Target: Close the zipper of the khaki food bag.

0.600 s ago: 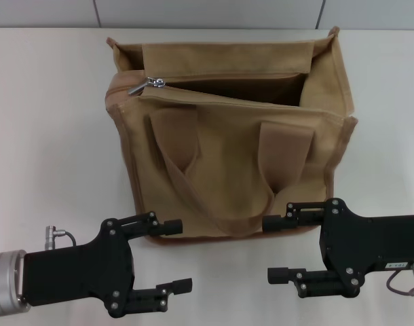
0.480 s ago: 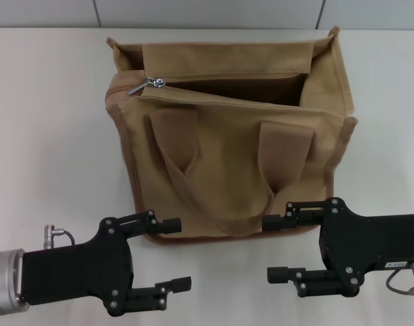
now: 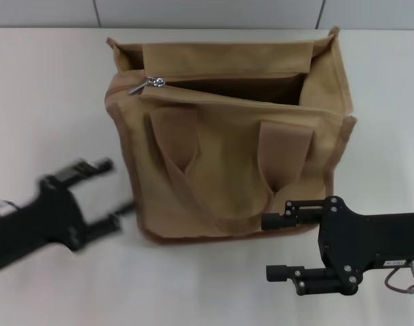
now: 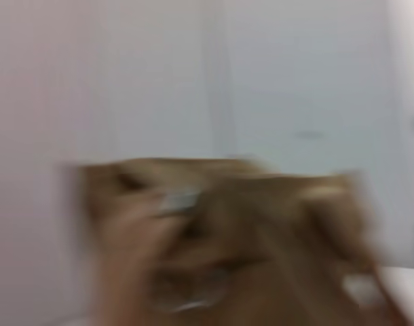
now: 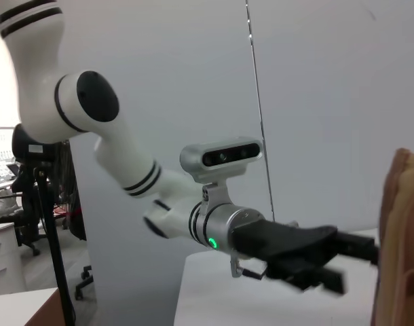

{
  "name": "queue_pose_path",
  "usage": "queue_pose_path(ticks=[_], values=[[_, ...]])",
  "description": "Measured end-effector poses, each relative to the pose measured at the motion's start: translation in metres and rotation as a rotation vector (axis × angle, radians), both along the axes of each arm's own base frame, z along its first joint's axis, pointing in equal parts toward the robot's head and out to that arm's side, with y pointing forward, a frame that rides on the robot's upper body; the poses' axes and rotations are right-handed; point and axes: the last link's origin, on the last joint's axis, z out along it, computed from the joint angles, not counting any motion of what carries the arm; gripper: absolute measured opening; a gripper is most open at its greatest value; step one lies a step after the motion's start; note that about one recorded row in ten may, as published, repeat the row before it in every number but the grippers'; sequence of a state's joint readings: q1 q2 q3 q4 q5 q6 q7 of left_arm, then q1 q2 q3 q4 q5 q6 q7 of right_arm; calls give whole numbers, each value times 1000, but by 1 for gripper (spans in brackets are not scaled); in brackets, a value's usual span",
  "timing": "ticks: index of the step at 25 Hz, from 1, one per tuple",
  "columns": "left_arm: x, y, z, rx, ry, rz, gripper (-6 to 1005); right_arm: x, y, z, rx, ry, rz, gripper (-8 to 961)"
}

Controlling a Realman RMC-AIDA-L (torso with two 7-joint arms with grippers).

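The khaki food bag stands on the white table in the head view, its looped handle folded down over the near face. Its zipper runs along the top and gapes open, with the silver slider and pull tab at the bag's left end. My left gripper is open and empty, beside the bag's lower left corner. My right gripper is open and empty, just in front of the bag's near right corner. The bag shows blurred in the left wrist view and as an edge in the right wrist view.
The white table spreads around the bag, with a grey wall behind it. The right wrist view shows the left arm and its gripper over the table, and an office chair and stand beyond the table's edge.
My left gripper has moved quickly to the left, from in front of the bag to beside its lower left corner. The right gripper and the bag have hardly moved.
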State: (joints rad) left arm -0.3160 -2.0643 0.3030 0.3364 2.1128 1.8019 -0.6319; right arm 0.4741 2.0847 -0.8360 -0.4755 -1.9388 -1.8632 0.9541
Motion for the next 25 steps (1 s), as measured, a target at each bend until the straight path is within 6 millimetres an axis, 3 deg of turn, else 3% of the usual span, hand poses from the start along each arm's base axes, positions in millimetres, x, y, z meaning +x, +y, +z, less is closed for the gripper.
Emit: queue_pose_path(ticks=[3, 7, 15, 25], values=[[-20, 4, 16, 192, -43, 178, 756, 0, 0, -2, 0, -1, -9, 656], [-27, 15, 6, 318, -41, 286, 756, -2, 2, -6, -4, 1, -13, 656], [-6, 35, -14, 396, -44, 237, 755, -2, 3, -8, -2, 4, -17, 656], [12, 48, -14, 525, -136, 255, 756, -1, 1, -8, -2, 13, -33, 656]])
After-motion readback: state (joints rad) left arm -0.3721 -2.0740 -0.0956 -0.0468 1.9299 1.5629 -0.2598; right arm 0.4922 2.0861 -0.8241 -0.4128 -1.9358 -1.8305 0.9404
